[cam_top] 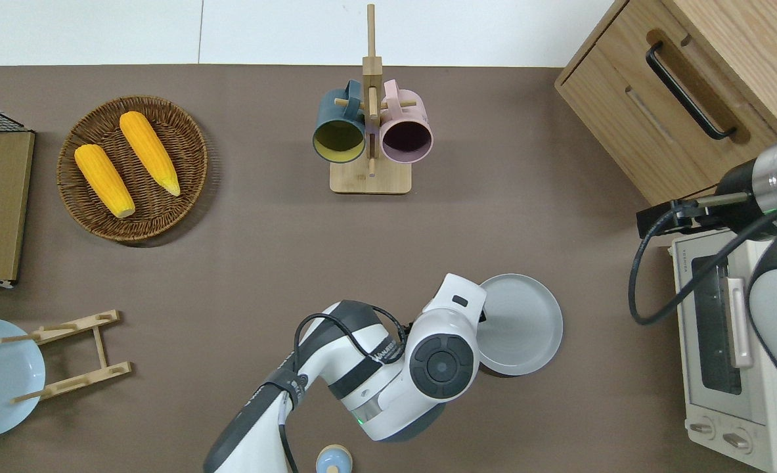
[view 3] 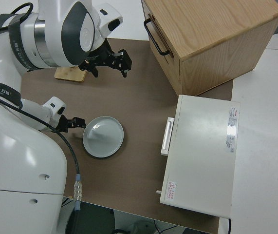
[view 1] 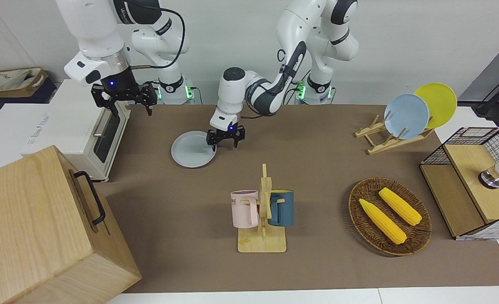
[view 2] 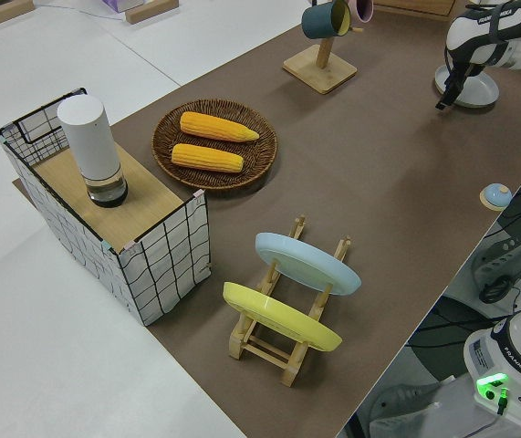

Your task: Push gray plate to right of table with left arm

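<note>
The left gripper (view 1: 225,139), fingers spread and empty, was moving just off the gray plate's (view 1: 191,150) rim, with the plate lying toward the right arm's end of the worktop (view 1: 316,169).

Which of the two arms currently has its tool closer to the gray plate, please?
The left. The left tool is open at the gray plate, at its rim toward the left arm's end of the table. The right tool is parked, well clear of the plate.

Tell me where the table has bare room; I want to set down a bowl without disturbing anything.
The widest bare stretch of the table lies between the mug stand, the corn basket and the plate rack. Another lies between the mug stand and the wooden cabinet. It is crowded around the gray plate, where the left gripper is moving at its rim.
</note>
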You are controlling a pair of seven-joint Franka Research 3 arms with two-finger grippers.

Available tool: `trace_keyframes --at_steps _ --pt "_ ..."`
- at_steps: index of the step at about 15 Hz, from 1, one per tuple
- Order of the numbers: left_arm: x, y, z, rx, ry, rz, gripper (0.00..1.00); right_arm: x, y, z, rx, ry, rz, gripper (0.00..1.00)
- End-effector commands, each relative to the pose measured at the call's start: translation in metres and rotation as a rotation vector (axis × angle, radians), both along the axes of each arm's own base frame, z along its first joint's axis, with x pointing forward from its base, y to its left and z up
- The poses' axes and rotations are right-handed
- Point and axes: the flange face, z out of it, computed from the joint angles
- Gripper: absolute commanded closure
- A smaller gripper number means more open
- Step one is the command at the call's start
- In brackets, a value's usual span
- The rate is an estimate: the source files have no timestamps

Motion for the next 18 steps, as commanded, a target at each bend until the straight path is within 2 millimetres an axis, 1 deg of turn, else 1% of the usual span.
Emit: trace_keyframes --at_steps 1,3,5,6,8,9,10,12,14,16,18 --pt "0.007 0.044 0.019 0.046 0.053 -0.057 0.0 -0.003 0.0 0.003 0.006 0.004 -0.004 0.017" --pt "0.016 0.065 0.032 0.055 0.096 -0.1 0.0 -0.003 0.0 0.003 0.006 0.004 -0.004 0.017" --pt "0.031 0.095 0.047 0.077 0.126 -0.117 0.0 -0.003 0.0 0.003 0.006 0.004 -0.004 0.017" --pt "0.038 0.112 0.058 0.086 0.136 -0.123 0.0 -0.003 0.0 0.003 0.006 0.004 -0.004 0.017" --pt "0.054 0.158 0.082 0.093 0.17 -0.143 0.0 -0.003 0.0 0.003 0.006 0.004 -0.004 0.017" --pt "0.059 0.178 0.096 0.083 0.186 -0.165 0.0 -0.003 0.0 0.003 0.006 0.004 -0.004 0.017" --pt "0.062 0.196 0.105 0.088 0.197 -0.183 0.0 -0.003 0.0 0.003 0.006 0.004 -0.004 0.017" --pt "0.069 0.23 0.115 0.101 0.223 -0.199 0.0 -0.003 0.0 0.003 0.006 0.004 -0.004 0.017" --pt "0.079 0.265 0.13 0.1 0.21 -0.216 0.0 -0.003 0.0 0.003 0.006 0.004 -0.004 0.017" --pt "0.081 0.295 0.144 0.112 0.215 -0.24 0.0 -0.003 0.0 0.003 0.006 0.004 -0.006 0.017" --pt "0.085 0.338 0.161 0.114 0.213 -0.271 0.0 -0.003 0.0 0.003 0.006 0.004 -0.004 0.017"
